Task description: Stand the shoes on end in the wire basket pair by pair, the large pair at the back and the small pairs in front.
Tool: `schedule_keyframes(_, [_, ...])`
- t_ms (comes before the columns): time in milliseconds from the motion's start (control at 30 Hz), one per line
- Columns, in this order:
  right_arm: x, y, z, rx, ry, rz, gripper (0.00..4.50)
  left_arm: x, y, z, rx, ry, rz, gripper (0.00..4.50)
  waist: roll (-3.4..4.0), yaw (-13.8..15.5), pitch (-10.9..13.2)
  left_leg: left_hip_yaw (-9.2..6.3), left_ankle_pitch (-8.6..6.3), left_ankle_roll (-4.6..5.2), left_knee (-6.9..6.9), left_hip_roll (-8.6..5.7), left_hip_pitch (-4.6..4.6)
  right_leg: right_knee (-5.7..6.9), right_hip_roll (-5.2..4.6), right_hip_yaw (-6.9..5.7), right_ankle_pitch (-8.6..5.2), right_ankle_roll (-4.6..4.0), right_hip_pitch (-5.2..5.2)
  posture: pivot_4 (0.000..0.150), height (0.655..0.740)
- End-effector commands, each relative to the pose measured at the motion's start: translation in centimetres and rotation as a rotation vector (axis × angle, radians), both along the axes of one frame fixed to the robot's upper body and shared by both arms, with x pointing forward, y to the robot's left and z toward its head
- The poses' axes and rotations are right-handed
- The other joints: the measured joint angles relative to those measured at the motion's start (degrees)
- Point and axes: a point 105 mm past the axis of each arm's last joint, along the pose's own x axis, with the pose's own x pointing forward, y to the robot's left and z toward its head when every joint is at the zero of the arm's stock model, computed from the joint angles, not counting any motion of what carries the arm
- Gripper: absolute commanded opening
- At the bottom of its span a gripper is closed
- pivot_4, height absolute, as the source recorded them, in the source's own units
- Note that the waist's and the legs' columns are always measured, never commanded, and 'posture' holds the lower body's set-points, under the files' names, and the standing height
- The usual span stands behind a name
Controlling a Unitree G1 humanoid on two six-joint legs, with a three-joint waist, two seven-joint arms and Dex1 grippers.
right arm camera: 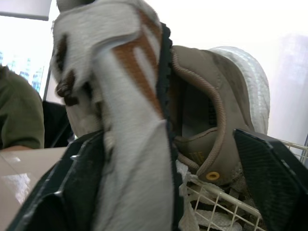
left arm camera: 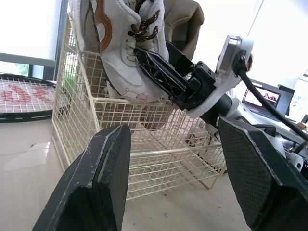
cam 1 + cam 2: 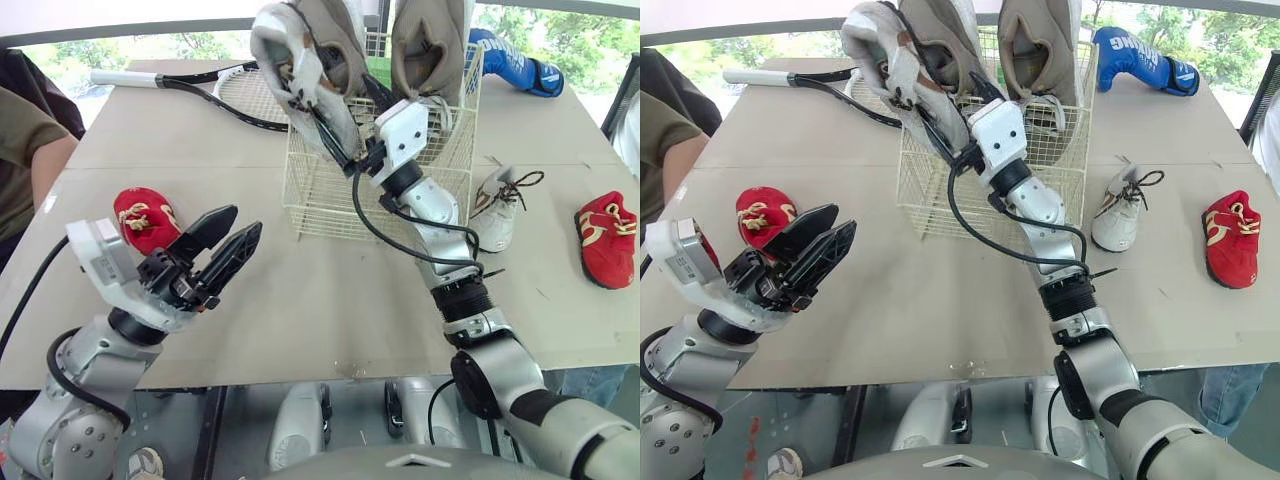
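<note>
Two large brown shoes (image 3: pixel 430 40) stand on end at the back of the wire basket (image 3: pixel 330 205). A small white shoe with brown stripes (image 3: pixel 290 70) leans steeply over the basket's front left corner. My right gripper (image 2: pixel 154 50) reaches up along it, open, and the shoe lies against one finger (image 1: pixel 62 192) and apart from the other. The matching white shoe (image 3: pixel 495 210) lies on the table to the right of the basket. One red shoe (image 3: pixel 145 218) lies at the left and the other red shoe (image 3: pixel 605 235) at the far right. My left gripper (image 3: pixel 245 220) hovers open beside the left red shoe, holding nothing.
A tennis racket (image 3: pixel 240 95) lies behind the basket on the left. A blue boxing glove (image 3: pixel 515 60) lies behind it on the right. A person's arm (image 3: pixel 25 150) rests at the table's left edge. Bare table (image 3: pixel 320 300) stretches in front of the basket.
</note>
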Motion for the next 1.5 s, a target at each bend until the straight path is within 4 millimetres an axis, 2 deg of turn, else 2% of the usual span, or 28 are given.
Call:
schedule_keyframes(33, [-0.8, 0.1, 1.2, 0.002, -0.042, 0.008, 3.85, -0.5, -0.7, 0.7, 0.009, -0.048, -0.01, 3.13, 0.0, 0.01, 0.01, 0.0, 0.0, 0.0, -0.06, 0.0, 0.0, -0.06, 0.17, 0.0, 0.0, 0.0, 0.0, 0.15, 0.74])
schedule_keyframes(133, [-0.1, -0.2, 1.0, -0.025, -0.012, -0.017, 3.07, -0.4, -0.9, 0.6, 0.007, -0.048, -0.006, 3.13, 0.0, 0.04, 0.01, 0.01, 0.0, 0.0, -0.11, 0.0, -0.01, -0.12, 0.18, 0.01, 0.0, 0.0, 0.0, 0.15, 0.74])
schedule_keyframes(200, [0.1, -0.3, 1.0, -0.045, -0.005, -0.023, 2.28, -0.4, -0.9, 0.6, 0.007, -0.05, -0.003, 3.13, 0.0, 0.06, 0.01, 0.02, 0.0, 0.0, -0.11, 0.0, -0.01, -0.12, 0.18, 0.01, 0.0, 0.0, 0.0, 0.15, 0.74])
schedule_keyframes(233, [0.1, -0.3, 1.1, -0.049, -0.006, -0.022, 1.65, -0.3, -0.9, 0.6, 0.007, -0.05, -0.001, 3.13, -0.01, 0.05, 0.0, 0.02, 0.0, 0.0, -0.11, 0.0, -0.01, -0.12, 0.18, 0.01, 0.0, 0.0, 0.0, 0.15, 0.74])
schedule_keyframes(267, [0.1, -0.4, 1.3, -0.051, -0.007, -0.021, 1.35, -0.3, -0.9, 0.6, 0.007, -0.05, 0.0, 3.13, -0.01, 0.06, 0.01, 0.01, 0.0, 0.0, -0.11, 0.0, 0.0, -0.12, 0.18, 0.0, 0.0, 0.0, 0.01, 0.15, 0.74])
schedule_keyframes(333, [-0.4, -0.6, 1.7, -0.059, -0.014, -0.004, 0.33, -0.3, -0.9, 0.6, 0.007, -0.049, 0.002, 3.13, 0.03, 0.13, 0.09, 0.01, 0.01, 0.0, -0.11, 0.0, -0.01, -0.12, 0.17, 0.0, 0.0, 0.0, 0.0, 0.15, 0.74])
schedule_keyframes(367, [-0.6, -0.6, 1.8, -0.063, -0.015, 0.002, 0.02, -0.3, -1.0, 0.6, 0.007, -0.05, 0.002, 3.13, 0.06, 0.13, 0.12, 0.01, 0.01, 0.0, -0.11, -0.01, -0.02, -0.13, 0.17, 0.0, 0.0, 0.0, 0.0, 0.15, 0.74])
schedule_keyframes(533, [-1.4, -1.1, 2.6, -0.066, 0.004, 0.033, 0.02, -0.3, -0.8, 0.4, 0.003, -0.044, 0.011, 3.13, 0.08, 0.15, 0.15, 0.02, 0.0, 0.0, -0.27, -0.01, -0.04, -0.23, 0.19, 0.0, 0.0, 0.01, -0.03, 0.15, 0.74])
schedule_keyframes(667, [-1.7, -1.0, 2.3, -0.052, 0.061, 0.073, 0.02, -0.2, -1.1, 0.2, -0.004, -0.041, 0.006, 3.13, 0.09, 0.11, 0.15, 0.02, 0.0, 0.0, -0.3, 0.0, -0.05, -0.23, 0.21, -0.02, 0.0, 0.02, -0.05, 0.15, 0.74])
schedule_keyframes(800, [-1.2, -0.6, 1.5, -0.032, 0.134, 0.085, 0.02, 0.0, -1.2, 0.3, -0.008, -0.045, 0.004, 3.13, 0.08, 0.11, 0.15, 0.03, 0.0, 0.0, -0.3, 0.0, -0.05, -0.23, 0.23, -0.02, 0.0, 0.02, -0.04, 0.15, 0.74])
schedule_keyframes(967, [-0.2, -0.3, 1.6, -0.023, 0.135, 0.047, 0.02, 0.0, -1.2, 0.2, -0.009, -0.046, 0.009, 3.13, 0.09, 0.04, 0.15, 0.04, 0.0, 0.0, -0.3, 0.01, -0.04, -0.23, 0.27, -0.01, 0.0, 0.02, -0.05, 0.15, 0.74])
schedule_keyframes(1100, [0.2, -0.3, -1.5, -0.088, 0.19, 0.055, 0.02, -0.7, -1.2, 0.2, 0.005, -0.047, 0.001, 3.13, 0.07, 0.04, 0.14, 0.06, 0.0, 0.0, -0.3, 0.01, -0.03, -0.23, 0.27, 0.01, 0.0, 0.02, -0.04, 0.15, 0.74])
schedule_keyframes(1200, [0.1, -0.7, -2.2, -0.075, 0.218, 0.075, 1.05, -1.1, -0.8, 0.4, 0.011, -0.052, 0.019, 3.13, 0.04, 0.08, 0.11, 0.07, 0.0, 0.0, -0.29, 0.01, -0.02, -0.23, 0.27, 0.02, 0.0, 0.02, -0.03, 0.15, 0.74])
schedule_keyframes(1333, [-0.6, -1.8, -2.2, -0.058, 0.233, 0.099, 2.83, -1.6, 0.1, 1.0, 0.008, -0.084, 0.055, 3.13, -0.03, 0.19, 0.06, 0.05, 0.02, -0.01, -0.25, 0.02, 0.11, -0.22, 0.26, 0.02, 0.0, 0.02, 0.07, 0.15, 0.74])
schedule_keyframes(1400, [-1.3, -2.5, -2.1, -0.066, 0.236, 0.119, 3.37, -1.7, 0.5, 1.3, 0.01, -0.11, 0.076, 3.13, -0.03, 0.46, 0.06, 0.01, 0.02, -0.02, -0.23, 0.01, 0.08, -0.23, 0.24, -0.01, 0.0, 0.01, 0.08, 0.15, 0.74])
schedule_keyframes(1500, [-2.1, -3.6, -1.7, -0.078, 0.229, 0.125, 3.37, -1.6, 0.9, 1.4, 0.017, -0.124, 0.103, 3.13, -0.01, 0.56, 0.07, 0.0, 0.02, -0.01, -0.25, 0.0, 0.03, -0.29, 0.2, -0.03, 0.0, 0.01, 0.08, 0.15, 0.74])
